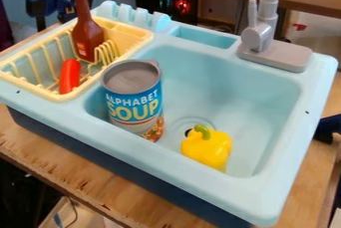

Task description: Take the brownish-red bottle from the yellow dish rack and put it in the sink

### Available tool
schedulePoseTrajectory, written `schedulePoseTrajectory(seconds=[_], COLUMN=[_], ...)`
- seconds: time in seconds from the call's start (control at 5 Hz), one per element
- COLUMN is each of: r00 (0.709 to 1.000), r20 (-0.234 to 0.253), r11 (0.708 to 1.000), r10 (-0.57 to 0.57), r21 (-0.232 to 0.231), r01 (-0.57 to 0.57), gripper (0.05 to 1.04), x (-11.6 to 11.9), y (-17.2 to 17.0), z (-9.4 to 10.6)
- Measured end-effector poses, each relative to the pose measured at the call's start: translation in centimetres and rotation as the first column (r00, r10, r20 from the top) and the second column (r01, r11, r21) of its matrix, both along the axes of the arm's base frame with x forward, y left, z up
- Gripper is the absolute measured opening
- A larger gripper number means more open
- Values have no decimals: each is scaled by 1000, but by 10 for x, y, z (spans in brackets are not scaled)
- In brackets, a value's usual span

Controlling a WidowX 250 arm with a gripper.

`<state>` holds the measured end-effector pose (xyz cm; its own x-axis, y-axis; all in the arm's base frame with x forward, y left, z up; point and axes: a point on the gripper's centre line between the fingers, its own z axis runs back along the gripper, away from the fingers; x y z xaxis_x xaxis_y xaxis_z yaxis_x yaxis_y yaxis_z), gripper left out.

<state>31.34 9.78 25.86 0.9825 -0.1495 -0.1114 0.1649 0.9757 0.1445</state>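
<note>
A tall can with a grey top and blue label stands upright in the left part of the light blue sink. To its right, a yellow toy bell pepper with a green stem lies on the sink floor, by the drain. The yellow drying rack at the left holds a brown bottle, leaning slightly, and a red elongated object near the rack's front side.
A grey faucet rises from the sink's back right rim. The sink unit rests on a wooden table. A dark blue clamp is behind the rack, and another dark object is at the right edge.
</note>
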Motion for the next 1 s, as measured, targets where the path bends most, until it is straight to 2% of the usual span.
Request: schedulePoseTrajectory(seconds=[0.2, 0.4, 0.6, 0.8, 1.0], r00=[995, 994, 996, 998, 1000], r20=[5, 56, 33, 40, 25], r11=[995, 994, 994, 997, 997], r10=[-97, -94, -87, -44, 4], r21=[-6, -57, -69, -64, -72], r01=[97, 97, 90, 47, -3], gripper=[1001, 1001, 1000, 1001, 1000], x=[5, 8, 13, 16, 19], y=[4, 19, 28, 41, 51], z=[-3, -12, -23, -24, -34])
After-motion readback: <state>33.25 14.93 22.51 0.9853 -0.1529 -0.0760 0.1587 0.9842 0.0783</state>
